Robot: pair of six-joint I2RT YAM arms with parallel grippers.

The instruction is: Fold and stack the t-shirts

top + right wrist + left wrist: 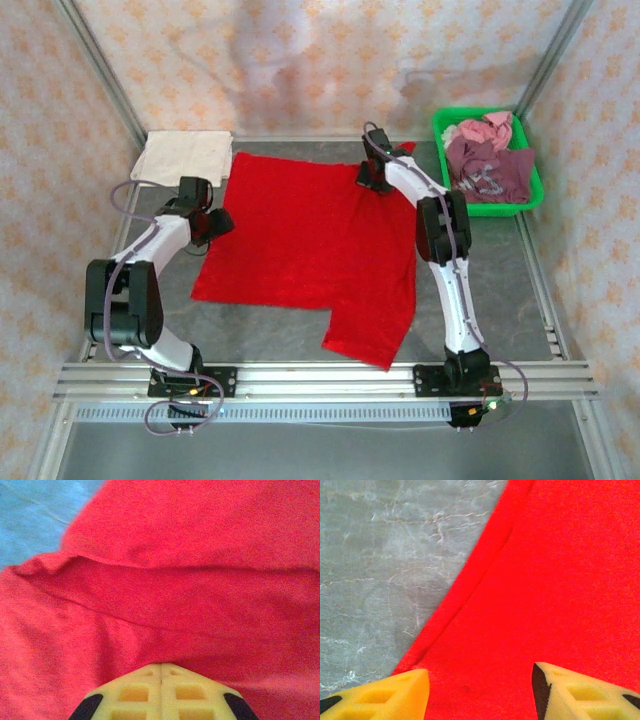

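Observation:
A bright red t-shirt lies spread flat in the middle of the table, one sleeve reaching toward the near edge. My left gripper hovers low over the shirt's left edge, open; in the left wrist view its yellow fingertips straddle red cloth beside the hem. My right gripper is at the shirt's far right corner. In the right wrist view its fingers are pressed together with puckered red cloth pinched at their tips. A folded cream-white t-shirt lies at the back left.
A green plastic basket stands at the back right, holding a dull maroon t-shirt and a pink one. Bare grey table shows left of the red shirt. Patterned walls enclose the back and sides.

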